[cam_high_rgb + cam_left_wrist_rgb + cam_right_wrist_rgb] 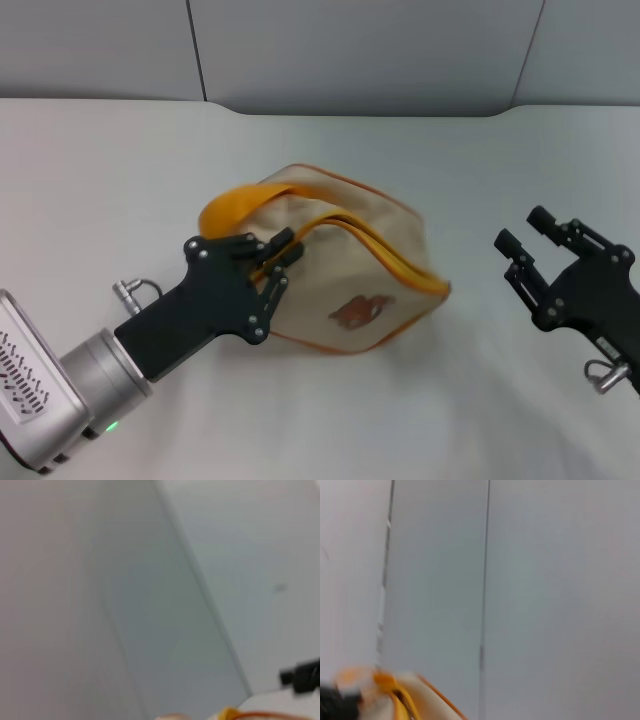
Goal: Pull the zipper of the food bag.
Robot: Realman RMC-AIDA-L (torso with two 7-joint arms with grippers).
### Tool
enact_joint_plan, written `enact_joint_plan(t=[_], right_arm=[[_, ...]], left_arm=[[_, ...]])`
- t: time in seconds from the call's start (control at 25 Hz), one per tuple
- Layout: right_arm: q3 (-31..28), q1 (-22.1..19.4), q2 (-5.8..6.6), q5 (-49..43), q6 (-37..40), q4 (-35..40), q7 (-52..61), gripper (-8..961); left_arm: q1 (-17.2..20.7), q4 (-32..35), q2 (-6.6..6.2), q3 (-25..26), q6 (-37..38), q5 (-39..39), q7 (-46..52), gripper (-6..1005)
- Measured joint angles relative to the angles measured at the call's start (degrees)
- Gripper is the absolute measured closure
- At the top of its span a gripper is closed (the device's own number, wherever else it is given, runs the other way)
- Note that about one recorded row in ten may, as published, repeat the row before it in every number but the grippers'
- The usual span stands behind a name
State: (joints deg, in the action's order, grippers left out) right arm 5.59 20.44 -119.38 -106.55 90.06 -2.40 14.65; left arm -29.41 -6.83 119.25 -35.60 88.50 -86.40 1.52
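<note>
The beige food bag [345, 265] with a bear patch lies tilted in the middle of the white table. Its yellow handle [230, 205] loops at its left. The yellow-orange zipper [390, 255] curves along its upper edge; the pull tab is hidden. My left gripper [278, 262] is at the bag's left end, its fingers closed close together on the zipper's end there. My right gripper [522, 230] is open and empty, to the right of the bag and apart from it. The bag's edge shows in the left wrist view [235, 714] and the right wrist view [410, 692].
A grey wall with panel seams [200, 50] stands behind the table [120, 170]. The right gripper shows far off in the left wrist view [302, 675].
</note>
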Motion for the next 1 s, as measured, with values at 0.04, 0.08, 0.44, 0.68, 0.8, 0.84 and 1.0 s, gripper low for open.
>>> enact_joint_plan(t=[0.04,0.08,0.44,0.68,0.8,0.84,1.0], right_arm=[[0.8,0.3,0.02,-0.7,1.0,1.6,3.0,671],[1.9,0.7,0.05,-1.8,2.3,3.6,6.7,651],[15.4,1.9,0.47,-8.7,13.1,20.9,28.6,346],[20.7,2.2,1.66,-12.4,18.4,25.9,35.0,172],[22.3,2.4,1.75,-12.6,18.7,26.4,35.5,172],[22.9,2.5,1.76,-12.6,18.8,26.6,35.8,172],[23.6,2.9,1.66,-12.6,18.6,26.7,36.0,172]], left_arm=[[0.2,-0.4,0.0,0.6,-0.6,0.0,0.3,914],[0.7,-0.8,0.0,1.2,-1.2,-0.2,1.4,915],[4.3,2.3,-0.56,1.0,3.9,-9.6,15.1,771],[5.8,14.3,-0.64,0.9,8.1,-21.5,30.3,601],[6.5,18.3,-0.7,0.9,10.5,-25.4,34.2,521],[6.8,18.9,-0.72,0.9,10.9,-25.6,34.5,494],[7.3,20.0,-0.75,0.9,11.5,-25.8,35.2,330]])
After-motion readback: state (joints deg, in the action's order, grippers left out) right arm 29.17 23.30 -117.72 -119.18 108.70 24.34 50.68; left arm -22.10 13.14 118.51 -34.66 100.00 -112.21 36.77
